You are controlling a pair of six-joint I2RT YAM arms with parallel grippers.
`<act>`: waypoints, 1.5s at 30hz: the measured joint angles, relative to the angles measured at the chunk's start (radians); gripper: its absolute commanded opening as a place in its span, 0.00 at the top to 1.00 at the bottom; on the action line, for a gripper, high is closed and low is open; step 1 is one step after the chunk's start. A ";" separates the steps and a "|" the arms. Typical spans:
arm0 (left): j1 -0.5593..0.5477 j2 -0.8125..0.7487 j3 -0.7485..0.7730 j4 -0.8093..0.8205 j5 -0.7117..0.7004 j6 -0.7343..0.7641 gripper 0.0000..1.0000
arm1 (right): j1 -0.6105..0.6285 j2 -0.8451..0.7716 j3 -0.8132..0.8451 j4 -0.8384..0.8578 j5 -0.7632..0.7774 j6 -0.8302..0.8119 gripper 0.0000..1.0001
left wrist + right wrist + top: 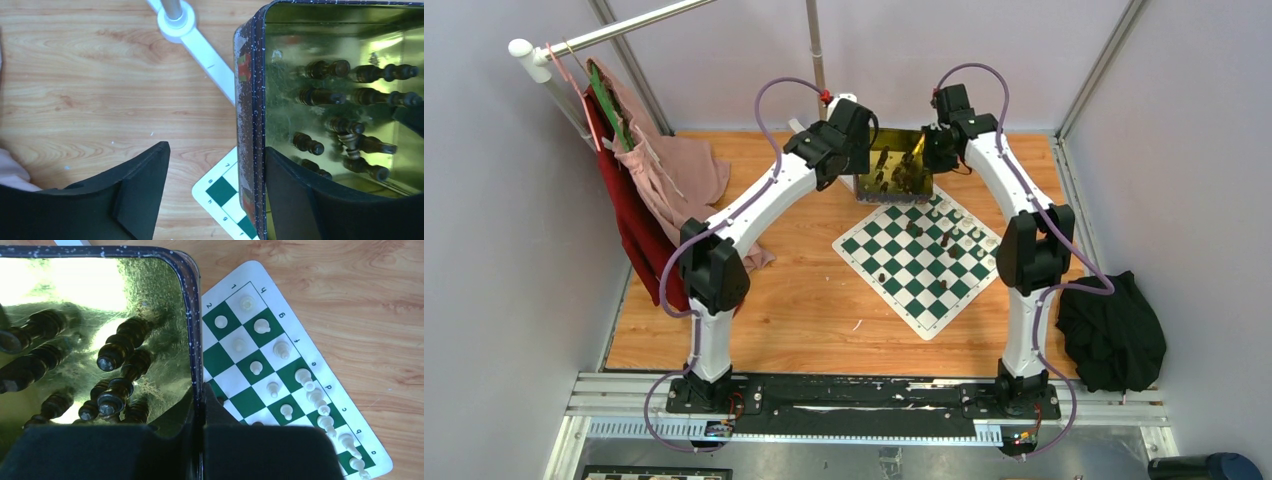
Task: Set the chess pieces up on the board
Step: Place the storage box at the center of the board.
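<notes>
- Chess pieces (280,347) are split between two places on the wooden tabletop (804,320): some on the mat, many loose in a tin.
- Green-and-white board (924,300) lies flat, turned diagonally to the arms, one corner just beside the tin.
- Gold tin (247,100) stands at the far end of the board with its shiny inside in view; which way its opening faces I cannot tell.
- Right hand (201,405) is clamped on the tin's thin side wall, one finger inside and one outside.
- Left hand (216,152) is spread wide and holds nothing. It straddles the opposite wall without touching it.
- White pieces stand upright in two rows along the board's right-hand edge.
- A few dark figures stand scattered mid-board in the top view.
- Dark pieces (120,347) mostly stand upright in a loose group in the tin, some close together.
- Handling judgement: pieces look light, rigid and turned smooth, so they are likely to roll or slip. Best hold is across the narrow stem above the base. A lying piece needs uprighting before it is placed.
- Risk: wide fingers could knock over neighbours on the crowded rows.
</notes>
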 measured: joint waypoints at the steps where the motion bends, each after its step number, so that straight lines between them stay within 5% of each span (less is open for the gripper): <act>1: -0.002 -0.007 0.000 0.009 0.003 -0.003 0.25 | -0.009 0.000 0.000 -0.003 -0.005 0.001 1.00; 9: -0.020 -0.051 -0.067 0.109 0.040 -0.011 0.13 | -0.077 -0.065 -0.071 -0.001 -0.056 0.004 1.00; 22: -0.042 -0.106 -0.188 0.256 0.094 -0.016 0.14 | -0.150 -0.098 -0.154 0.009 -0.180 0.002 1.00; 45: -0.044 -0.053 -0.084 0.206 0.105 -0.034 0.17 | -0.129 -0.098 -0.097 0.022 -0.137 -0.053 1.00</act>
